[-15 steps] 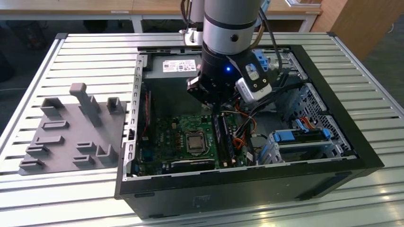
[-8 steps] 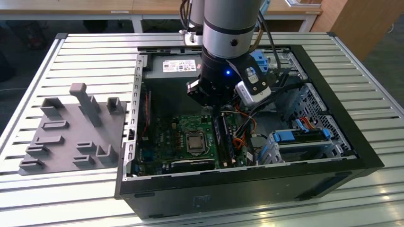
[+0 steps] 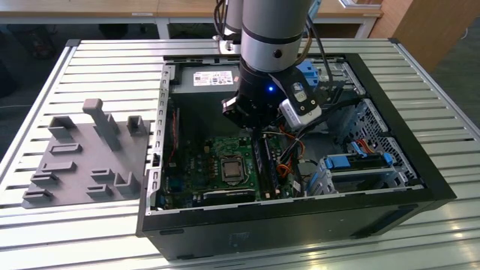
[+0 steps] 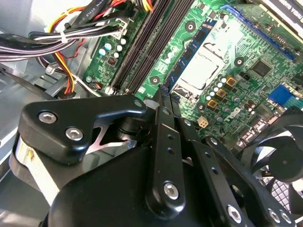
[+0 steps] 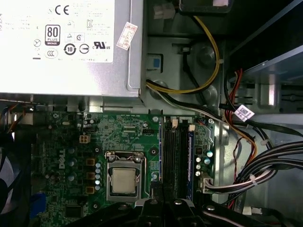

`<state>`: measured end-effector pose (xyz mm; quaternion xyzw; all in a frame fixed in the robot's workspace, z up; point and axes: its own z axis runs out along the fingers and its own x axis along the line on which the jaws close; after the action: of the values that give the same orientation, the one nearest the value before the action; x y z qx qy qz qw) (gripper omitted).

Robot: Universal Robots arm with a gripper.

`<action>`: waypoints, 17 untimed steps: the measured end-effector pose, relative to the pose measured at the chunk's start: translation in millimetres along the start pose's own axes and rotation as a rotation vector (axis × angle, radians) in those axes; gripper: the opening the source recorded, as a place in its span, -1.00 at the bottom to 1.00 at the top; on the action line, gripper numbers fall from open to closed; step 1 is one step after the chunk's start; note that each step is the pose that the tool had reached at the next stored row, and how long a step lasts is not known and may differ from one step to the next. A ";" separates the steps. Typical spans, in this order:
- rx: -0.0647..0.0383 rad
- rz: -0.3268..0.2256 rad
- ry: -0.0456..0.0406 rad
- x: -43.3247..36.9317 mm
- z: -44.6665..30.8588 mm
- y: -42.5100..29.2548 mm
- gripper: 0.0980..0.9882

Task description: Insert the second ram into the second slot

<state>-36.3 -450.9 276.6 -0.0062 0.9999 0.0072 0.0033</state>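
Note:
My gripper [image 3: 253, 130] hangs inside the open computer case, just above the bank of black ram slots [image 3: 267, 167] beside the processor socket [image 3: 229, 167]. In the second wrist view the fingertips [image 4: 163, 91] are shut on the end of the second ram. Those same slots [image 5: 176, 158] run lengthwise in the first wrist view, away from the gripper [image 5: 156, 195]. A thin blue-green stick [image 5: 190, 161] lies along the slot nearest the cables. I cannot tell which slot is the second slot.
Bundled cables [image 5: 265, 165] run close beside the slots. The power supply [image 5: 61, 42] sits at the case's far end and blue drive bays [image 3: 360, 163] on the exterior view's right. A grey fixture [image 3: 82, 157] rests on the slatted table on the exterior view's left. A fan [image 4: 284, 156] is near the gripper.

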 end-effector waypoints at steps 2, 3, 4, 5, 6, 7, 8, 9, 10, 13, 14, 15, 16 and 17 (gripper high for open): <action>0.000 0.000 0.0000 0.1 0.3 -0.9 -0.96; 0.000 0.000 0.0000 0.1 0.4 -1.2 -0.96; 0.000 0.000 0.0000 0.0 0.5 -1.6 -0.96; 0.000 0.000 0.0001 0.0 0.6 -2.2 -0.96; 0.000 0.000 0.0001 0.0 0.7 -2.9 -0.96; 0.000 0.000 0.0001 0.0 0.9 -3.8 -0.96; 0.000 0.000 0.0001 0.1 1.0 -4.8 -0.96; 0.000 0.000 0.0000 0.1 1.5 -5.3 -0.96; 0.000 0.000 0.0000 0.2 2.1 -5.6 -0.96; 0.000 0.000 0.0000 0.1 5.3 -6.3 -0.96; 0.000 0.001 -0.0001 -0.2 7.1 -6.4 -0.96; 0.000 0.003 0.0000 -0.8 9.0 -6.4 -0.96; 0.000 0.007 -0.0001 -1.0 10.5 -6.5 -0.96; 0.000 0.010 -0.0001 -1.0 11.4 -6.5 -0.96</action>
<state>-35.1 -457.3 265.1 -0.0011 1.0000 0.0072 0.0033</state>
